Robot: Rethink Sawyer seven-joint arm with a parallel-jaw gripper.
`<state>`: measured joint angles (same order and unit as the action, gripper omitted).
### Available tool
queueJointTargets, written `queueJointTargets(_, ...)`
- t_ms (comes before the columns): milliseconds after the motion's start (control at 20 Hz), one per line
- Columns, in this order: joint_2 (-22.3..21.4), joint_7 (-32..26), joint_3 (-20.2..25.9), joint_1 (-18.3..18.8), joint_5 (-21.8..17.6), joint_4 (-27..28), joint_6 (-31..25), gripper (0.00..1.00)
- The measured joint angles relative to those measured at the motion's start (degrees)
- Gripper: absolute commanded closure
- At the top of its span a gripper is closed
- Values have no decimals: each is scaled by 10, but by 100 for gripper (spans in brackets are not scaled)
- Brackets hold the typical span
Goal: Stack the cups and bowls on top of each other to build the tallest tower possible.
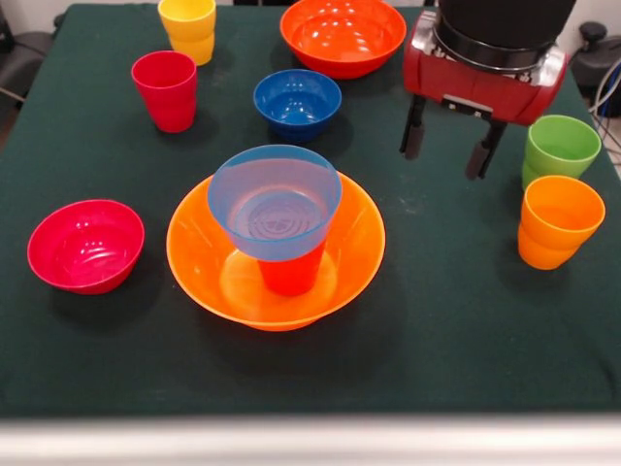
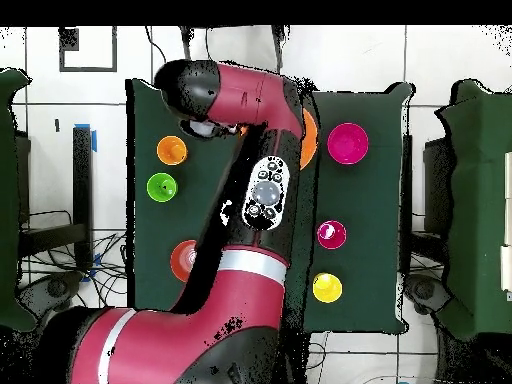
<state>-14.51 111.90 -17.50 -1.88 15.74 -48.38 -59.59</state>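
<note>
Closest to the front camera sits the tower [image 1: 277, 243] so far: the big orange bowl [image 1: 204, 262] on the table [image 1: 456, 340], a red-orange cup [image 1: 290, 274] standing in its middle, and the light blue bowl [image 1: 275, 199] perched on that cup. It's only three pieces, so I'd guess there's a long way to go. That blue bowl is much wider than the cup rim under it, so my worry is that anything set down off-centre tips it right off.

Loose pieces around it: magenta bowl [image 1: 85, 245] near left, dark blue bowl [image 1: 297, 102] just behind the tower, crimson cup [image 1: 166, 89] and yellow cup [image 1: 188, 27] far left, red-orange bowl [image 1: 343, 35] at the far edge, and the green cup [image 1: 560, 148] and orange cup [image 1: 557, 221] close together on the right.

The gripper [image 1: 453, 144] hangs over bare cloth, right of the dark blue bowl and just left of the green cup, with its fingers [image 1: 413, 131] spread apart and holding nothing. If it goes for the green cup, a finger could clip the orange one, since they're so close.

From overhead, the arm [image 2: 250, 200] covers the middle of the table and most of the tower. I can still pick out the orange [image 2: 172, 150], green [image 2: 161, 186], crimson [image 2: 331, 234] and yellow [image 2: 327, 288] cups and the magenta bowl [image 2: 347, 143]. The gripper itself is partly visible there.
</note>
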Motion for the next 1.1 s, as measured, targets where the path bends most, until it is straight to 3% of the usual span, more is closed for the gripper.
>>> queueJointTargets(1100,34,86,-8,-43,16,37,0,0)
